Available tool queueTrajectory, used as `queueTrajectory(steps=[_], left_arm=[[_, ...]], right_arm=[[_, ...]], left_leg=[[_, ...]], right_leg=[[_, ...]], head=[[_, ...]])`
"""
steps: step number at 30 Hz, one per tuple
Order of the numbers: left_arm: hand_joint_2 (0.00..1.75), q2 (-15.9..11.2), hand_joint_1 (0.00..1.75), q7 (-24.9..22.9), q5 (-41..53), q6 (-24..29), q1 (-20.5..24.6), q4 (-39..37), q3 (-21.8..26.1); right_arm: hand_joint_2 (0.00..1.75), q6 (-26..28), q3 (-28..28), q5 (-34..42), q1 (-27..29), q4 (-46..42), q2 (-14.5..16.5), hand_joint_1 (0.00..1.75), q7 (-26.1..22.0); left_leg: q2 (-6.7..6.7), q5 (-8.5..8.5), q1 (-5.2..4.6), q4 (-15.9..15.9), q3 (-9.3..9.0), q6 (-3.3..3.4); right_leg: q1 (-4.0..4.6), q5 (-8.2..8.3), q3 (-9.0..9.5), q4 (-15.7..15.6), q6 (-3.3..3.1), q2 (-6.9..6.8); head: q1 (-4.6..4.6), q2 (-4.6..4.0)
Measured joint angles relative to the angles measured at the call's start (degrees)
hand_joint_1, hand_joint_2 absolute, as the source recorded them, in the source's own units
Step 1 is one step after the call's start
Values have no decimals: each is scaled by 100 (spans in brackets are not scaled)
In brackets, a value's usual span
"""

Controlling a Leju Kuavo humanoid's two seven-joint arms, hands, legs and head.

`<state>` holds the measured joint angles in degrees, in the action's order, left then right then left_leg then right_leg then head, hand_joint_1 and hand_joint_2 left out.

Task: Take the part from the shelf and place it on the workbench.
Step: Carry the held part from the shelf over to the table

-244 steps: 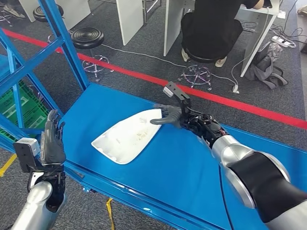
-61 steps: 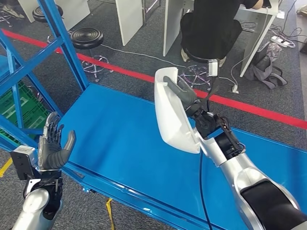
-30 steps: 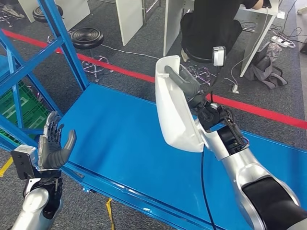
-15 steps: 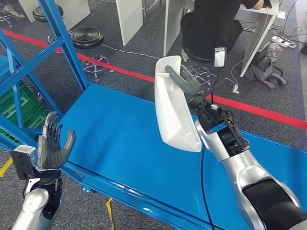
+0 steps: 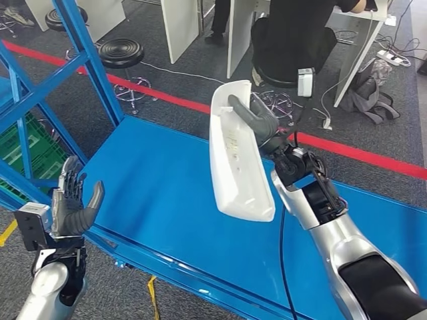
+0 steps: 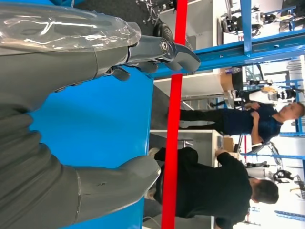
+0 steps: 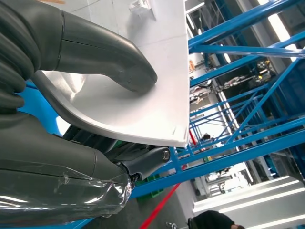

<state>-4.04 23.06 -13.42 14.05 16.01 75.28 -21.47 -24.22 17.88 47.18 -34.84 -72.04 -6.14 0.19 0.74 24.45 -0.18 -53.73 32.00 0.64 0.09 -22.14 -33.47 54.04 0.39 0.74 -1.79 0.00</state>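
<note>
My right hand (image 5: pixel 259 123) grips the white curved plastic part (image 5: pixel 234 157) and holds it tilted on edge above the blue shelf surface (image 5: pixel 166 193), its hollow inner face turned toward me. In the right wrist view the thumb (image 7: pixel 107 57) presses on the part (image 7: pixel 144 102), and the darker fingers (image 7: pixel 144 160) lie under it. My left hand (image 5: pixel 73 200) is raised at the lower left, off the shelf's near edge, fingers spread and holding nothing. The left wrist view shows that hand (image 6: pixel 54 119) with thumb and fingers apart.
Blue rack posts (image 5: pixel 85 50) rise at the left, with a green crate (image 5: pixel 30 150) below. Beyond the shelf a red floor line (image 5: pixel 352 153), black stools (image 5: pixel 122 53), white desks and a seated person (image 5: pixel 297 33) stand on grey carpet. Another person (image 6: pixel 259 119) stands further off.
The right hand has lifted the part off the shelf surface, where it lay flat, and now tilts it so its inner face shows more. The left hand has turned, thumb out.
</note>
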Motion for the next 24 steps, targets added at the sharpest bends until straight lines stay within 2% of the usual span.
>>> queueTrajectory(steps=[10, 13, 15, 16, 17, 19, 20, 21, 22, 23, 24], left_arm=[[175, 0, 0, 4, 118, 50, -1, 30, 11], [175, 0, 0, 3, 151, 76, -2, 54, 12], [175, 2, 0, 2, 161, 82, -4, 99, 12], [175, 4, 0, 0, 163, 85, -3, 123, 13], [175, 7, 0, -1, 164, 87, -5, 143, 13], [175, 10, 0, -9, 166, 88, -12, 164, 14], [175, 11, 0, -13, 166, 87, -21, 168, 14], [175, 13, 0, -17, 167, 85, -30, 171, 14], [175, 15, 0, -20, 167, 84, -38, 172, 13], [175, 16, 0, -20, 167, 81, -43, 175, 13], [175, 18, 0, -20, 167, 78, -44, 179, 14]], right_arm=[[175, 104, 0, -166, 210, -510, 0, 175, -4], [175, 110, 1, -165, 256, -622, 1, 175, 24], [175, 112, 0, -164, 273, -704, 1, 175, 43], [175, 112, -1, -160, 279, -745, 1, 175, 52], [175, 114, -2, -153, 288, -776, 0, 175, 59], [175, 124, 1, -138, 325, -821, 0, 175, 76], [175, 131, 3, -132, 356, -839, 0, 175, 89], [175, 139, 4, -127, 384, -856, 0, 175, 102], [175, 146, 5, -123, 404, -872, 0, 175, 113], [175, 152, 4, -118, 414, -892, 0, 175, 124], [175, 155, 3, -113, 417, -912, 0, 175, 130]], left_leg=[[2, 18, -29, -30, 13, 22], [6, 25, -41, -37, 18, 46], [15, 1, -7, 17, -22, 82], [22, -11, 13, 47, -50, 103], [31, -20, 35, 72, -79, 120], [70, -17, 38, 77, -96, 132], [106, -13, 40, 75, -99, 129], [155, -5, 46, 71, -103, 119], [211, 6, 56, 64, -111, 102], [274, 25, 70, 49, -123, 73], [333, 50, 88, 28, -131, 37]], right_leg=[[-17, -1, 3, -4, 11, -2], [-27, 2, 10, -10, 37, -7], [-24, -41, -14, 27, 72, -20], [-23, -134, -76, 169, 90, -26], [-26, -283, -198, 442, 108, -28], [-57, -651, -573, 1277, 139, -30], [-79, -762, -744, 1628, 157, -31], [-103, -769, -829, 1787, 174, -31], [-129, -665, -798, 1709, 189, -29], [-158, -462, -651, 1390, 205, -7], [-192, -264, -450, 964, 225, 79]], head=[[7, 0], [11, 0], [9, 0], [-6, 0], [-31, 0], [-71, 0], [-79, 0], [-84, 0], [-92, 0], [-104, 0], [-119, 0]])
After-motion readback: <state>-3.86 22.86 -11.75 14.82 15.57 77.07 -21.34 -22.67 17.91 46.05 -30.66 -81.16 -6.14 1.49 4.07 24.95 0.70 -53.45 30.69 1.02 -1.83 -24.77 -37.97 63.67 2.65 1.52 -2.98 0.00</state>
